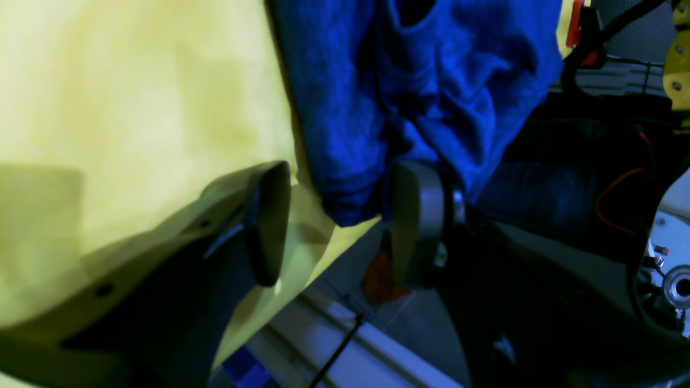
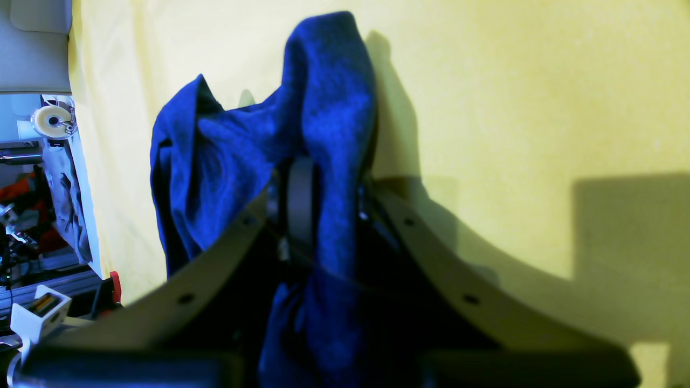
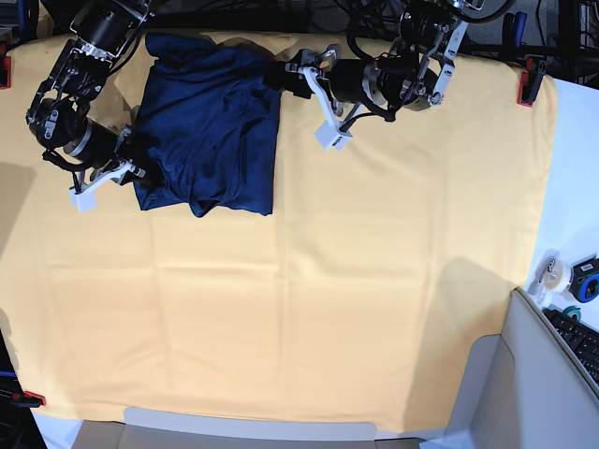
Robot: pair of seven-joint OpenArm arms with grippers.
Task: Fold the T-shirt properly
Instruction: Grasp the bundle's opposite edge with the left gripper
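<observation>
1. The T-shirt (image 3: pixel 211 131), a large dark navy blue long-sleeved knit garment of soft plain fabric, lies bunched and roughly folded into a blocky heap on the far left part of the pale yellow cloth (image 3: pixel 309 299) that covers the table. Its surface is creased, with loose folds along the lower edge and a rumpled corner toward the right pincer.

2. The right gripper (image 2: pixel 323 215) sits at the shirt's left edge in the base view. In the right wrist view a thick fold of navy fabric runs up between its two fingers (image 2: pixel 299 199) and drapes over them, so the pincer is clamped on the T-shirt, with the rest of the shirt heaped just beyond and to the left of the fingertips.

3. The left gripper (image 1: pixel 334 221) reaches in at the shirt's far right corner. Its two dark rounded fingers (image 1: pixel 268 221) stand well apart, and a hanging tip of the navy fabric dangles down into the gap between them. The fabric touches or nearly touches the finger on the right of that view; whether it actually makes contact cannot be told. The jaws are not closed on it.

4. Beside the left pincer, the yellow cloth's edge falls away, and below it a pale rail (image 1: pixel 345 345) and floor show. Red clamps (image 3: pixel 530 79) pin the cloth at the table's corners, well apart from both pincers.

5. Beyond the right pincer, past the cloth's edge, a roll of tape (image 2: pixel 52 121) sits near other small clutter.
</observation>
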